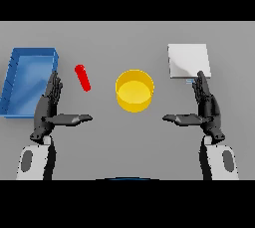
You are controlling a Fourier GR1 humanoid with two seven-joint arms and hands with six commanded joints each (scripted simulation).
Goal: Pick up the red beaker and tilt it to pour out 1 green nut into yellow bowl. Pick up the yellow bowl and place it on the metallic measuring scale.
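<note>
The red beaker [82, 77] is a slim red tube standing upright on the grey table, left of centre. The yellow bowl [134, 90] stands upright in the middle, its inside bare as far as I can see. The metallic measuring scale [188, 60] is a pale square plate at the back right. My left hand [50, 106] hovers open just left of and nearer than the beaker, thumb pointing inward. My right hand [206, 107] is open too, just in front of the scale, fingers reaching its near edge. No green nut shows.
A blue tray [15, 80] with raised walls sits at the far left, beside my left hand.
</note>
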